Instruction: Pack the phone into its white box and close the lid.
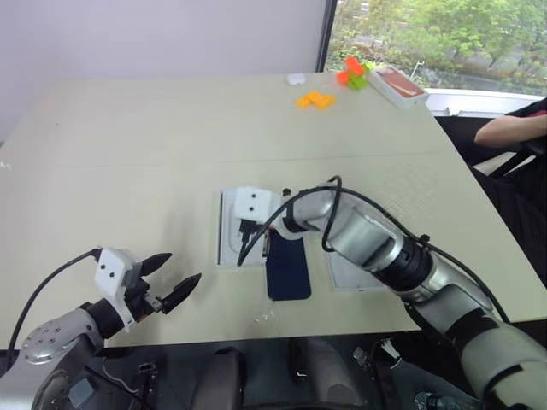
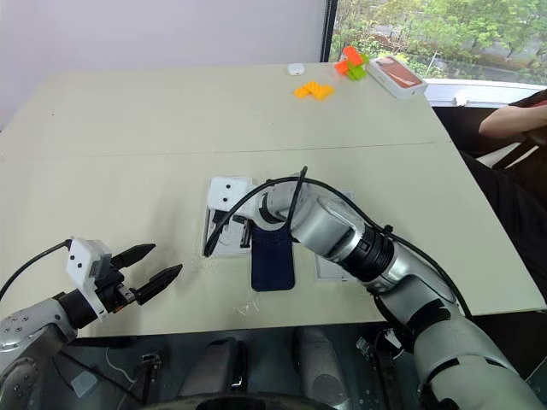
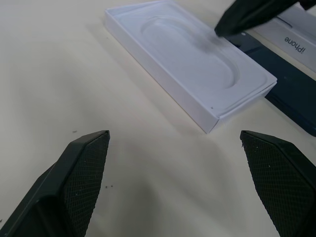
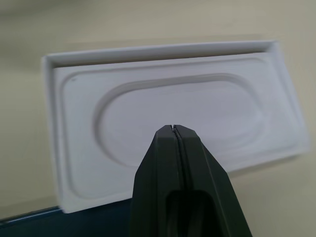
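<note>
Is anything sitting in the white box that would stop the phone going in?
Yes. A thin white insert with an oval recess lies in the white box and covers its inside. The phone lies flat on the table beside the box. The shut right gripper hovers over the insert, holding nothing.

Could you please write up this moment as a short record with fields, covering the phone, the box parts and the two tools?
phone: dark blue phone lying flat on the table, not in any box
white box: open white box beside the phone, a white insert with an oval recess showing inside
lid: white piece on the phone's other side, mostly hidden by the right arm
left tool: open, holding nothing, above the table's near edge
right tool: shut, holding nothing, above the box
far corner: orange and green blocks, orange-topped box
</note>
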Controlling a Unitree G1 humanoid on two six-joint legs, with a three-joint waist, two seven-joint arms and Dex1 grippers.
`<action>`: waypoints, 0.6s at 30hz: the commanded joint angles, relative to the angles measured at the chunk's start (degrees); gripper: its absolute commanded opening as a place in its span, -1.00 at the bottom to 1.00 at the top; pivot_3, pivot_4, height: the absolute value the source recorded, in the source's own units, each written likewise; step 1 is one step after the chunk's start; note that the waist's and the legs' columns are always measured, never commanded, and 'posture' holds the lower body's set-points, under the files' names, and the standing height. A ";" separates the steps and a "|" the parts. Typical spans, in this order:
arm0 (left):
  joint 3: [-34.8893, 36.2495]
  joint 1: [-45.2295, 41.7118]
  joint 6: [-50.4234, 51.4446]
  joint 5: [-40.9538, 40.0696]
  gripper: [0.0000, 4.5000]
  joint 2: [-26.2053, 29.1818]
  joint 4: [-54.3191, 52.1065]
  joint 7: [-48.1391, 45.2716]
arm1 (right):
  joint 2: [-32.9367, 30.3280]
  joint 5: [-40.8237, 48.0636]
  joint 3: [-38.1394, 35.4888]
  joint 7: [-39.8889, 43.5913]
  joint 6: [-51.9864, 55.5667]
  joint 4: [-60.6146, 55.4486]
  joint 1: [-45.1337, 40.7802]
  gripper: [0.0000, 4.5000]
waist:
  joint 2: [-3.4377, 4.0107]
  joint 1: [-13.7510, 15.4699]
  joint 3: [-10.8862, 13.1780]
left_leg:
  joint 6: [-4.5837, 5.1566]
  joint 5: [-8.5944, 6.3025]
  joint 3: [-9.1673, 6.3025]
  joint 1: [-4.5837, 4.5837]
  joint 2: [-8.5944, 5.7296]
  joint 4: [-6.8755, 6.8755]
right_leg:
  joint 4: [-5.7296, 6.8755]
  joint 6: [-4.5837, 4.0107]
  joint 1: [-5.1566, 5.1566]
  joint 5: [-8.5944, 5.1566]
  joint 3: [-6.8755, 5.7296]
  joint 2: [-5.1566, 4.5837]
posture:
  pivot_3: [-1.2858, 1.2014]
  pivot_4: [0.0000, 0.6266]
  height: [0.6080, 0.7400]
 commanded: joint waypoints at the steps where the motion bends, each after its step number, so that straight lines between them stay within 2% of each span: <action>1: 0.43 -0.08 -0.62 0.49 1.00 -0.03 -0.33 -0.11 | -0.31 -1.72 -1.05 -0.98 -1.43 1.18 -0.87 -0.99 | 0.00 -0.01 0.00 | 0.00 0.00 0.00 0.00 0.00 0.00 | 0.00 0.00 0.00 0.00 0.00 0.00 | 0.03 -0.52 1.00; 9: 0.04 -0.86 -0.70 0.98 1.00 -0.30 -0.09 -0.04 | 3.61 -4.89 1.36 -2.43 -5.76 9.21 -0.27 -0.99 | 0.00 -0.11 0.00 | 0.00 0.00 0.01 0.01 0.02 0.00 | 0.04 -0.11 -0.01 0.08 0.01 0.06 | 0.03 -0.52 1.00; 18: 0.42 -0.11 -0.69 1.10 1.00 -0.58 -0.73 0.12 | 6.03 -6.21 2.08 -1.57 -7.57 11.07 0.50 -0.99 | 0.00 -0.04 0.00 | 0.00 0.00 0.01 0.01 0.01 0.00 | 0.05 -0.13 0.00 0.09 0.01 0.02 | 0.03 -0.52 1.00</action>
